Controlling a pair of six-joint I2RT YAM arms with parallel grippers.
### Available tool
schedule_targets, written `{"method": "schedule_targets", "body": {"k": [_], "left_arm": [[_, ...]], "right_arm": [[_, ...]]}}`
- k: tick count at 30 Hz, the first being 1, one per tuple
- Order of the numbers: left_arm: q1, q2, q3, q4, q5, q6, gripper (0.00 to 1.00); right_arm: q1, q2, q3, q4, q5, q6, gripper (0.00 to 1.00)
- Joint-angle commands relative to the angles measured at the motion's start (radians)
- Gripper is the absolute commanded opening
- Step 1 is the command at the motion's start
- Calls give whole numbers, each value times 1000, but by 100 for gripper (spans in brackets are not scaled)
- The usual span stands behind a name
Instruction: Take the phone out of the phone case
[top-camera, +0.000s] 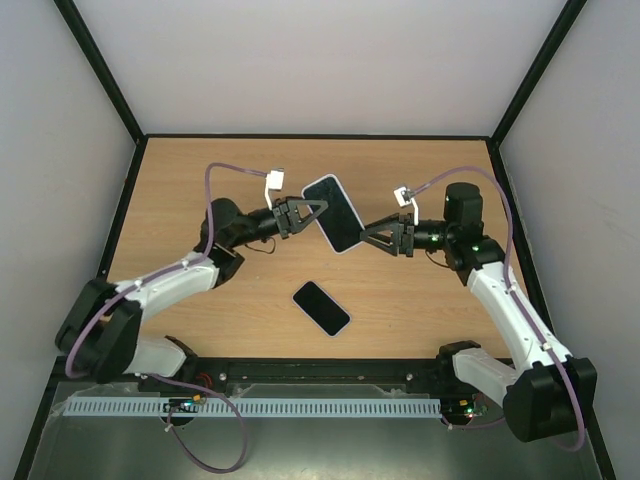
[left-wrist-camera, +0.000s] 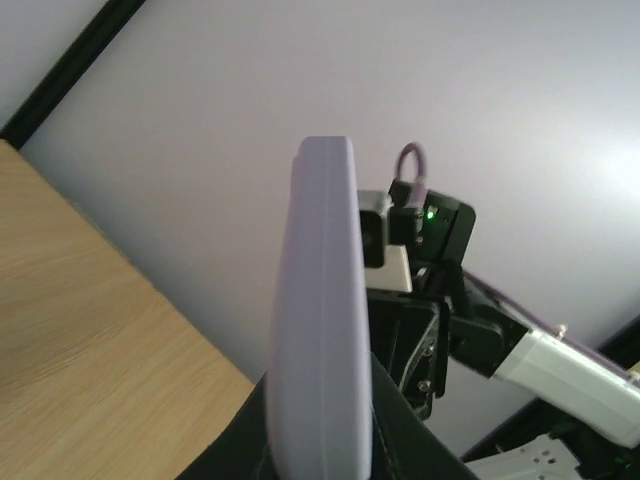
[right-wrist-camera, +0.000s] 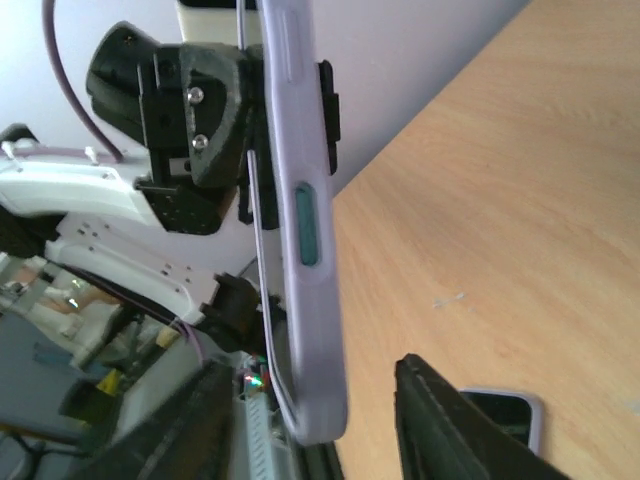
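A lilac phone case (top-camera: 335, 213) with a dark face is held up off the table, tilted. My left gripper (top-camera: 305, 213) is shut on its left edge; in the left wrist view the case (left-wrist-camera: 322, 310) stands edge-on between the fingers of that gripper (left-wrist-camera: 320, 450). My right gripper (top-camera: 372, 235) is open at the case's right side; in the right wrist view its fingers straddle the case's end (right-wrist-camera: 305, 300) without touching. A black phone (top-camera: 321, 307) with a thin pale rim lies flat on the table, below the case, and also shows in the right wrist view (right-wrist-camera: 500, 412).
The wooden table (top-camera: 200, 180) is walled by grey panels in a black frame. A white perforated rail (top-camera: 250, 407) runs along the near edge between the arm bases.
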Motion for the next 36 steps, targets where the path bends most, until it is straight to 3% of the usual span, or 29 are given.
{"method": "schedule_targets", "body": {"k": [1, 7, 11, 15, 17, 24, 30, 36], "left_arm": [[27, -155, 81, -382, 54, 259, 10], [37, -258, 192, -804, 74, 505, 8], [38, -292, 188, -878, 135, 573, 5], [39, -296, 185, -961, 197, 682, 3], [38, -315, 147, -923, 203, 699, 3], [40, -322, 36, -855, 299, 732, 3], [33, -335, 4, -836, 337, 746, 3], [-27, -353, 43, -867, 306, 694, 3]], "right_arm": [[-1, 28, 106, -191, -37, -236, 50], [1, 65, 203, -405, 46, -523, 63], [26, 84, 231, -543, 152, -715, 61], [150, 123, 243, -700, 224, -936, 59], [197, 136, 216, -724, 232, -1006, 59], [212, 138, 30, -598, 143, -1048, 60], [219, 237, 59, -702, 42, -1147, 60], [222, 101, 6, -553, 125, -989, 58]]}}
